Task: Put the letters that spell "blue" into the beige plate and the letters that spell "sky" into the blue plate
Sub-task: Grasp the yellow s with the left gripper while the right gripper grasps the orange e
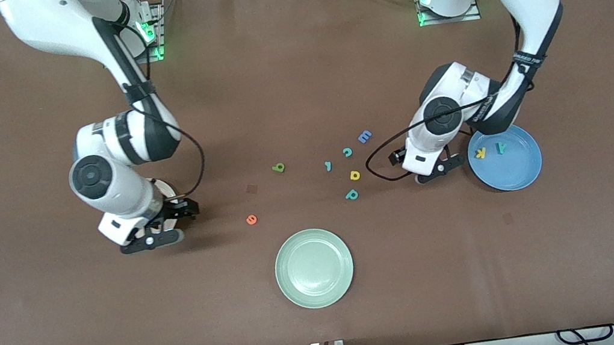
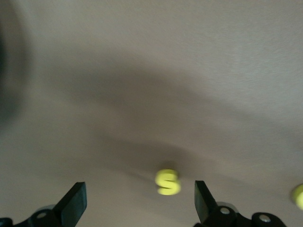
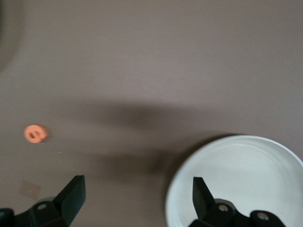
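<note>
Two letters of "sky", the yellow k [image 1: 480, 153] and teal y [image 1: 501, 147], lie in the blue plate [image 1: 518, 177]. In the left wrist view we see the yellow s [image 2: 168, 182] on the table between the spread fingers of the left gripper [image 2: 140, 202], which hovers beside that plate, so it sits best for the pick. The right gripper [image 3: 135, 198], also spread, hangs over the beige plate [image 3: 255, 165] rim. The orange e [image 1: 252, 219] lies toward the table's middle from it; the green b [image 1: 279, 168] lies farther from the front camera.
</note>
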Controlling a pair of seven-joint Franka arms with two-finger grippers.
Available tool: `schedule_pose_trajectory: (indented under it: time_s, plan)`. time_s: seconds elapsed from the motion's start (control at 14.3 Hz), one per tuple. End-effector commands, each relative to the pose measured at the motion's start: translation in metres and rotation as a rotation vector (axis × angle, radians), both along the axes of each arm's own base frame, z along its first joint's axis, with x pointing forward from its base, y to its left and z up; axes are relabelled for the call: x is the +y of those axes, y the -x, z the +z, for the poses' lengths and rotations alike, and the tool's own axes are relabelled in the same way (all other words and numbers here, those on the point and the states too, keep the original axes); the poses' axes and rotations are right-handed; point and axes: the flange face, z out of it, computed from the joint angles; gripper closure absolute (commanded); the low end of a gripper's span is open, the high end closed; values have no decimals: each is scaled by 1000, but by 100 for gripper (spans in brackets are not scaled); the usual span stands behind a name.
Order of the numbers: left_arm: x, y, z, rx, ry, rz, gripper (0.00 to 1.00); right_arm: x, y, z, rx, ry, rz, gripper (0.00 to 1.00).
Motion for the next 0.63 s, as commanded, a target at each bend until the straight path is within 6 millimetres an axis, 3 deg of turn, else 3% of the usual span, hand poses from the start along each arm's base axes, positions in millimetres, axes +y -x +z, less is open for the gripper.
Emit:
schedule_pose_trajectory:
  time_s: [0.0, 0.21, 0.42, 0.56]
  plan:
    - [-9, -3, -8, -22, 29, 133, 0, 43, -10, -16, -21, 11, 14, 0]
    - [-4, 5, -16, -11, 30, 145, 2, 94, -8, -38, -42, 21, 4, 0]
    - [-5, 10, -22, -34, 65, 147, 35, 119, -15, -56, -112, 8, -13, 0]
    - [-6, 11, -22, -34, 65, 144, 52, 137, -9, -73, -145, 5, 18, 0]
